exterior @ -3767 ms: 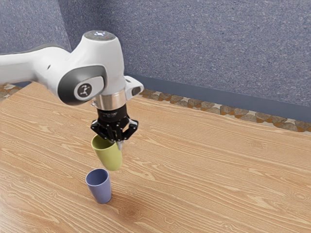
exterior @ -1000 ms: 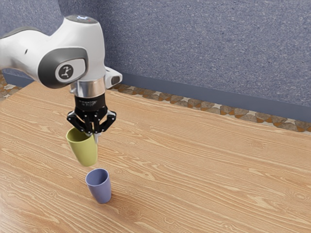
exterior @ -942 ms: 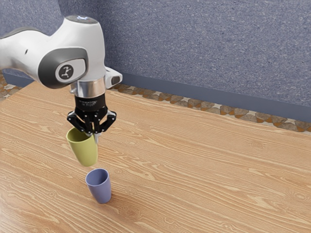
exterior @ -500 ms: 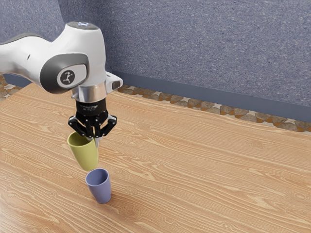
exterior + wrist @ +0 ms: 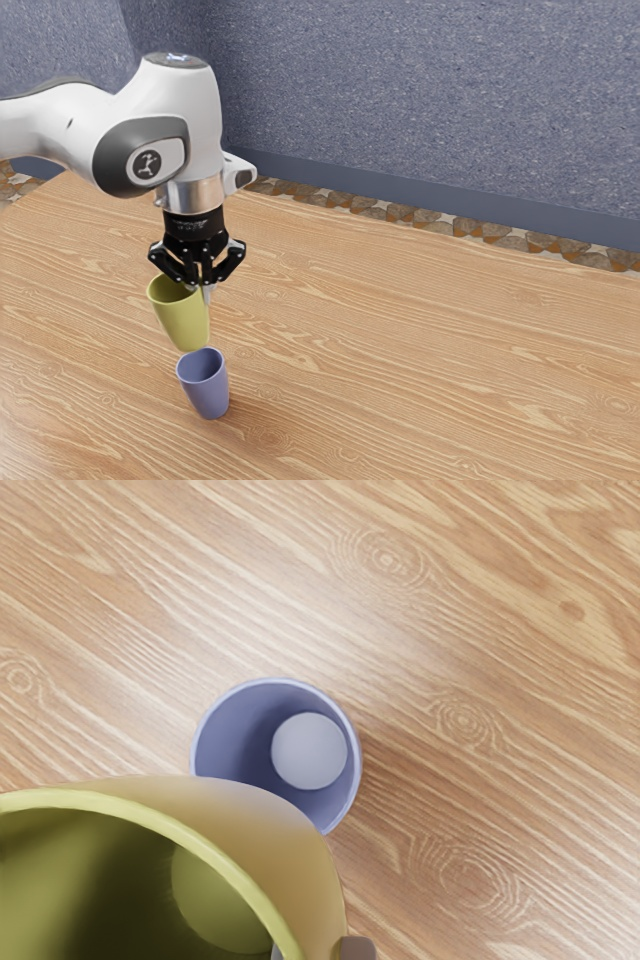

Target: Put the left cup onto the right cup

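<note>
My black gripper (image 5: pixel 201 287) is shut on the rim of an olive-green cup (image 5: pixel 180 312), which hangs tilted in the air. Just below it and slightly toward the exterior view's right, a blue-purple cup (image 5: pixel 203 381) stands upright on the wooden table (image 5: pixel 420 350). The green cup's base hovers close above the blue cup's rim. In the wrist view, the green cup (image 5: pixel 150 870) hangs large under my hand and overlaps the near edge of the open blue cup (image 5: pixel 280 750), whose pale bottom is visible.
A grey-blue wall with a dark baseboard (image 5: pixel 450 200) and a strip of pebbles (image 5: pixel 480 230) runs along the table's far edge. Bare wood stretches toward the exterior view's right.
My hand has carried the green cup lower and toward the exterior view's right, bringing its base near the blue cup's rim. The blue cup has stayed put.
</note>
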`<state>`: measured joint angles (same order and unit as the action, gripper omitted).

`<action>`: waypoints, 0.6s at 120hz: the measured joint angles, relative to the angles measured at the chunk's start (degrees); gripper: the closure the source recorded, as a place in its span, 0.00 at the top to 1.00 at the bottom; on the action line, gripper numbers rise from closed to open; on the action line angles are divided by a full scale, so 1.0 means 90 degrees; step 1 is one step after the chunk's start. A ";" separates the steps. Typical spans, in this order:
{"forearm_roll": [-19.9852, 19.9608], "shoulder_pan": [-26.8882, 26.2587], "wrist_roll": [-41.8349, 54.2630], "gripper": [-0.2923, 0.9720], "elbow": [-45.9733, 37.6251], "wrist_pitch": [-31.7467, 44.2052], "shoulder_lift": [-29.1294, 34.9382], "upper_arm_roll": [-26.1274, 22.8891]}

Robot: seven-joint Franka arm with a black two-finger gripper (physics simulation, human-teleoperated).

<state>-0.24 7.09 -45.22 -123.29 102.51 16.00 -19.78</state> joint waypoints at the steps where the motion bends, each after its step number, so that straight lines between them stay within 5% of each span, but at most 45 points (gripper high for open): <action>1: 0.0000 0.0003 0.0000 0.15 -0.0001 0.0003 -0.0005 0.0000; 72: -0.0027 0.0021 -0.0020 0.15 -0.0199 0.0068 0.0086 0.0000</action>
<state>-0.48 7.28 -45.40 -125.08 103.13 16.78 -19.78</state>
